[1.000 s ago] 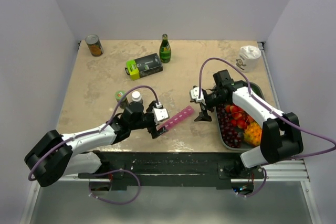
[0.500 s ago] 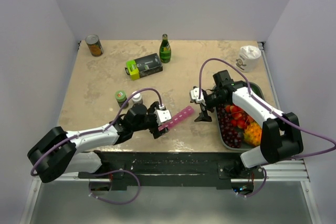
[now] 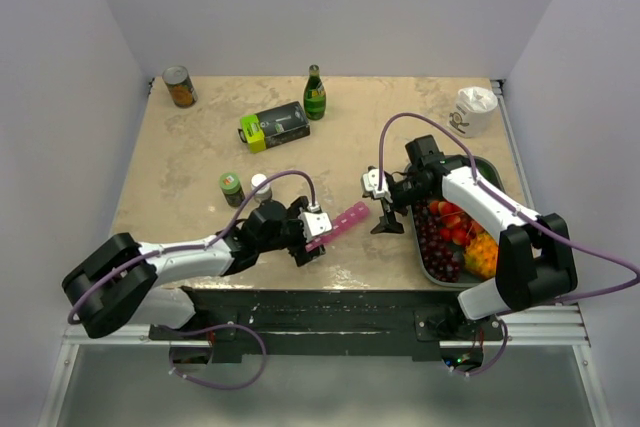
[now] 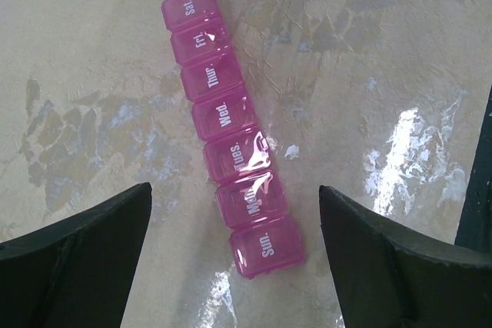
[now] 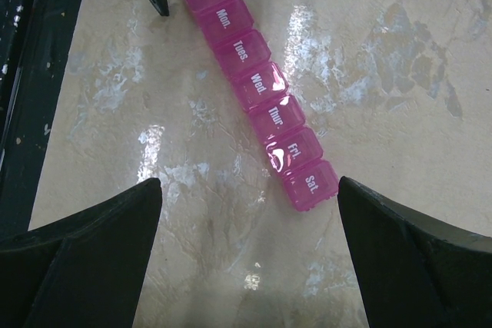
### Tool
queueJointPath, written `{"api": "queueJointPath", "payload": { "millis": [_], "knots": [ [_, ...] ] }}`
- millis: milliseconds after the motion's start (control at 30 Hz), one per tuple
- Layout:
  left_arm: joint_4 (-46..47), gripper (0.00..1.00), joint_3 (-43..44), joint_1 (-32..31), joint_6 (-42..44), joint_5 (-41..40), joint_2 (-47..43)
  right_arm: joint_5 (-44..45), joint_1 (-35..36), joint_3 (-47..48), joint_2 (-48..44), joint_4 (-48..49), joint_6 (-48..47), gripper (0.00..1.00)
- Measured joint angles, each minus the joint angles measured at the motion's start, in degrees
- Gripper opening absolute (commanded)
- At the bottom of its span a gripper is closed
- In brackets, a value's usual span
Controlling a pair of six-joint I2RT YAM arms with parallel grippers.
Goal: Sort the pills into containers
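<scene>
Left end effector hangs low over the near end of the slim translucent pink plastic pill-organiser strip. Its fingers are spread wide, one on each side of the "Sun." lid, and touch nothing. We'd read this step as getting a steady hold on the strip so a lid can be popped. If it were up to us, we'd drop straight down and pinch across the narrow width, not along the length. We'd also keep the pads off the lid lips that seem to run along one long edge, otherwise the lids get pinned shut. The plastic looks slick and light, so we'd squeeze gently or it could squirt out sideways.

As for the strip itself, it lies flat on the beige marbled counter, on a diagonal between the two arms. It has seven compartments with white lettering from Sun. to Sat., and every lid looks closed. We can't make out any pills inside.

Over at the far "Sat." end, the right end effector hovers with its fingers apart as well, holding nothing. That one looks best placed to flick a lid up while the left braces.
</scene>
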Motion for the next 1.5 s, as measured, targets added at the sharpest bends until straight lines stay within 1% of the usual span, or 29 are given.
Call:
{"api": "queueJointPath", "payload": {
  "millis": [200, 400, 667, 767, 867, 900, 967, 1000, 1033, 1067, 1167, 1267, 1400, 1500],
  "knots": [
    [2.2, 0.92, 0.6, -0.5, 0.0, -0.2, 3.5, 0.1, 0.0, -0.2, 0.0, 0.0, 0.0, 0.99],
    [3.5, 0.84, 1.8, -1.1, 0.2, -1.3, 7.0, 0.3, 0.0, -0.3, 0.1, 0.0, -0.1, 0.99],
    [4.2, 0.77, 2.8, -3.8, 2.2, -6.4, 10.5, 0.4, 0.0, -0.3, 0.3, 0.0, -0.1, 0.99],
    [4.3, 0.72, 2.8, -5.3, 3.1, -8.2, 11.7, 0.4, 0.0, -0.3, 0.3, 0.0, -0.1, 0.99],
    [4.5, 0.64, 3.1, -6.5, 3.7, -10.3, 12.8, 0.4, 0.0, -0.3, 0.3, 0.0, -0.1, 0.99],
    [4.6, 0.57, 3.2, -6.9, 4.0, -11.1, 13.0, 0.4, 0.0, -0.3, 0.3, 0.0, -0.1, 0.99],
    [4.6, 0.49, 3.5, -7.5, 4.9, -13.1, 13.2, 0.4, 0.0, -0.3, 0.3, 0.0, -0.1, 0.99],
    [4.6, 0.4, 3.6, -7.7, 4.9, -13.6, 13.2, 0.4, 0.0, -0.3, 0.3, 0.0, -0.1, 0.99],
    [4.7, 0.37, 3.6, -7.8, 5.2, -14.4, 13.2, 0.4, 0.0, -0.3, 0.3, 0.0, -0.1, 0.99],
    [4.9, 0.31, 3.7, -7.9, 5.5, -15.2, 13.2, 0.4, 0.0, -0.3, 0.3, 0.0, -0.1, 0.99],
    [5.4, 0.21, 4.0, -7.9, 6.2, -16.4, 13.2, 0.4, 0.0, -0.3, 0.3, 0.0, -0.1, 0.99],
    [5.0, 0.15, 4.0, -7.9, 6.4, -16.7, 13.2, 0.4, 0.0, -0.3, 0.3, 0.0, -0.1, 0.99],
    [4.0, 0.13, 4.0, -7.9, 6.5, -16.5, 12.6, 0.4, 0.0, -0.3, 0.3, -0.1, -0.2, 0.99],
    [3.7, 0.12, 3.3, -7.9, 6.5, -16.2, 10.3, 0.3, 0.0, -0.3, 0.3, -0.1, -0.4, 0.99]
  ]
}}
